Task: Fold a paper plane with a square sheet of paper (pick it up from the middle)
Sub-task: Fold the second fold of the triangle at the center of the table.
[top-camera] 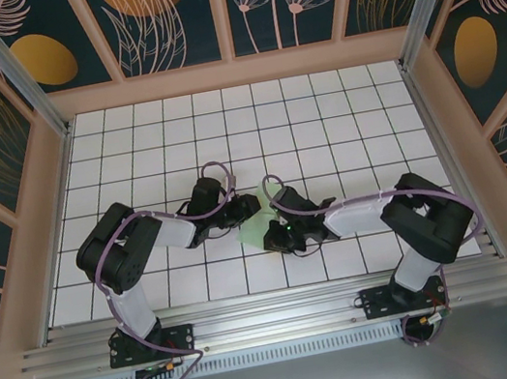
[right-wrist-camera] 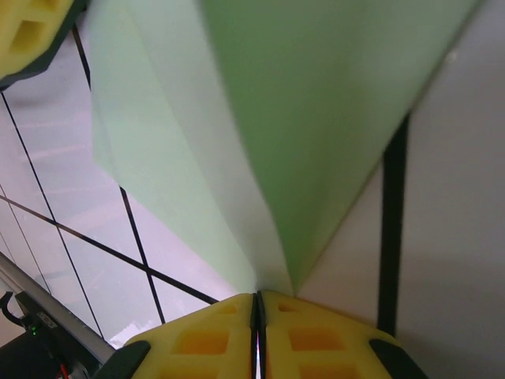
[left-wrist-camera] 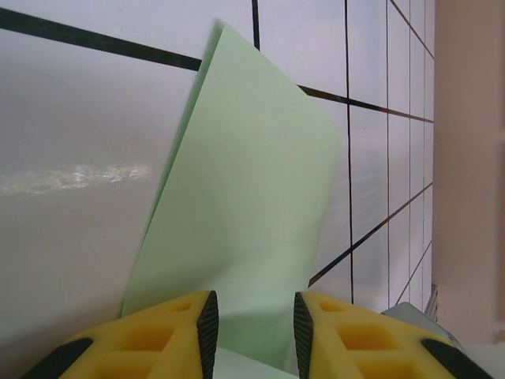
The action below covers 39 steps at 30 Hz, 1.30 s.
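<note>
Right wrist view: right gripper (right-wrist-camera: 258, 306) pinches the folded paper (right-wrist-camera: 316, 118). Left wrist view: left gripper (left-wrist-camera: 252, 308) gapes, paper lying between its fingers.

One green paper sheet (left-wrist-camera: 245, 197), two claws (left-wrist-camera: 252, 316) (right-wrist-camera: 258, 308)

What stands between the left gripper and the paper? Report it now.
Nothing visible does. The paper reaches right into the gap of the left gripper, whose jaws stand apart, with bare table beside it. The right gripper is shut on another part of the paper.
</note>
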Motion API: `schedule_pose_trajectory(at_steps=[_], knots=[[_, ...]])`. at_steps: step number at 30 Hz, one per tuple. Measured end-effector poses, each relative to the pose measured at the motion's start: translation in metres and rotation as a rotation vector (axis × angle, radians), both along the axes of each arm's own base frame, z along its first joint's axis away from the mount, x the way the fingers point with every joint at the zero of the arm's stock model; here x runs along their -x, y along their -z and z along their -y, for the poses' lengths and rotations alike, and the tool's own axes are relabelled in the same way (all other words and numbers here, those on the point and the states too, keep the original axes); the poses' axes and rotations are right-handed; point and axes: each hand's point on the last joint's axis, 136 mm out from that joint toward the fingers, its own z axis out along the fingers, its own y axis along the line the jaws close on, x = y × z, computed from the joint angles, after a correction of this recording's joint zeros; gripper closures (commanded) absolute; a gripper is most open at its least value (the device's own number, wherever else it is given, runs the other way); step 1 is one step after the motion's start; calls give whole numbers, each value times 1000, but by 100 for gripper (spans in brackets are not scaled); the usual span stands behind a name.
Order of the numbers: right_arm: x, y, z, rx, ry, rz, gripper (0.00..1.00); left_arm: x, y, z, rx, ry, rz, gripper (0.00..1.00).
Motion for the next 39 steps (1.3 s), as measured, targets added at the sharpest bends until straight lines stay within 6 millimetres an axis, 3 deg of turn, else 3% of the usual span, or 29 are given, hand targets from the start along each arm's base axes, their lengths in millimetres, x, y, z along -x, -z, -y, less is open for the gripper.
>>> schedule_pose_trajectory(at_steps=[13,17,21,24,28,34,39], knots=[[9,-4,13,28,14,3,87,0,0,0,-2,2,1,66],[3,-27,12,-8,26,58,87,0,0,0,-2,2,1,66],[-10,-50,-4,-57,28,105,87,0,0,0,-2,2,1,66],[-20,-55,-18,-65,26,121,87,0,0,0,-2,2,1,65],[-29,-41,-27,-40,29,103,87,0,0,0,-1,3,1,65],[-19,0,-8,57,41,33,87,0,0,0,-1,3,1,65],[-12,1,-2,14,49,46,86,0,0,0,-2,2,1,65]])
